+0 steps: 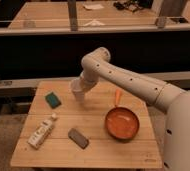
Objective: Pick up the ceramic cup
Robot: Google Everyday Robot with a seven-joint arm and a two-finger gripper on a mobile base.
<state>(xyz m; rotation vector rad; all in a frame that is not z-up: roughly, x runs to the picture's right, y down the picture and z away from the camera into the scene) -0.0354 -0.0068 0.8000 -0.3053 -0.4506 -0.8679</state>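
Note:
The ceramic cup (77,90) is a small pale grey-white shape at the end of my arm, over the back middle of the wooden table (95,152). My gripper (81,85) is right at the cup, coming down from the white arm that reaches in from the right. The wrist hides where gripper and cup meet, so I cannot tell if the cup is held or if it rests on the table. No dark shadow lies on the wood just below the cup.
A green sponge (52,99) lies left of the cup. A white tube-like bottle (42,132) lies at the front left, a grey block (78,138) at the front middle. An orange pan (122,123) sits to the right. Railings run behind the table.

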